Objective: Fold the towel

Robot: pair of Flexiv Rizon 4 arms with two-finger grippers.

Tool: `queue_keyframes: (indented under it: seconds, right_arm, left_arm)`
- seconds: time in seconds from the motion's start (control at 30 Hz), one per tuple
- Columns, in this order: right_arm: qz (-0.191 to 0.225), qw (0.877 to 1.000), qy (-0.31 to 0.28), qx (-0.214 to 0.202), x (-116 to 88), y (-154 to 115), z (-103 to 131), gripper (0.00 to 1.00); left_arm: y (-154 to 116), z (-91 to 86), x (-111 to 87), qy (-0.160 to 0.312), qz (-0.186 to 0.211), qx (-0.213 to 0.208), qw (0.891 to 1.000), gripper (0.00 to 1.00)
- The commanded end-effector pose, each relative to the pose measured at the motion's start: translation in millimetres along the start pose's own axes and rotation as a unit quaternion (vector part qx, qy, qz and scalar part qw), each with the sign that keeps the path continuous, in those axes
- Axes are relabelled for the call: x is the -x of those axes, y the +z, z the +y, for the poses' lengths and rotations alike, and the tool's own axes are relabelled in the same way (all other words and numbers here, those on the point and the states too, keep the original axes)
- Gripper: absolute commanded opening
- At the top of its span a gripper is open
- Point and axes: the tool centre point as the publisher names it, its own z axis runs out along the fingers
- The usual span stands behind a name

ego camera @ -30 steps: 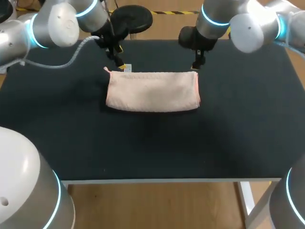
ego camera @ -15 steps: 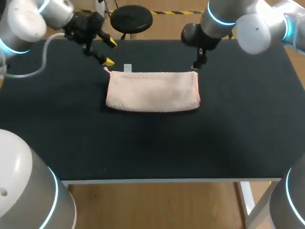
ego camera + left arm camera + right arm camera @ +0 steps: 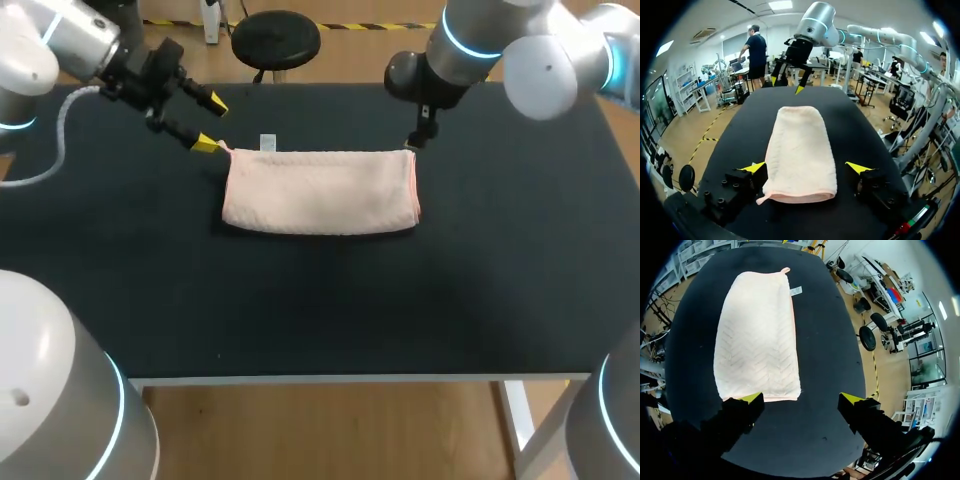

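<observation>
Your two arms are built of rounded silver-grey shells, and each joint is edged with a glowing cyan ring. Your left arm [image 3: 40, 45] narrows to a black wrist, and a pale grey cable [image 3: 55, 140] loops away from it. Your right arm [image 3: 540, 50] has the same black wrist. The left end effector [image 3: 212, 124] and right end effector [image 3: 802, 399] are black, each with two slim fingers capped by bright yellow wedges (small round screw heads [image 3: 717, 201] stud the left one's finger mounts).
</observation>
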Motion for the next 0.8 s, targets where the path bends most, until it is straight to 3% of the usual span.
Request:
queue_keyframes:
  seconds: [0.03, 0.1, 0.17, 0.8]
  right_arm:
    - [-0.002, 1.0, 0.001, 0.001, -4.5, -6.4, -3.5, 1.0]
    - [-0.002, 1.0, -0.005, -0.007, -5.5, -8.6, -3.7, 1.0]
    - [0.024, 0.999, -0.045, 0.018, -8.9, -16.2, -4.2, 1.0]
    - [0.024, 0.999, -0.045, 0.018, -8.9, -16.2, -4.2, 1.0]
  left_arm:
    - [-3.0, 8.9, -3.7, -0.008, -0.005, -0.017, 1.0, 1.0]
    - [-3.9, 10.3, -4.8, -0.006, -0.007, -0.021, 1.0, 1.0]
    - [-4.6, 10.8, -5.2, -0.008, -0.012, -0.022, 1.0, 1.0]
    - [-4.6, 10.8, -5.2, -0.008, -0.012, -0.022, 1.0, 1.0]
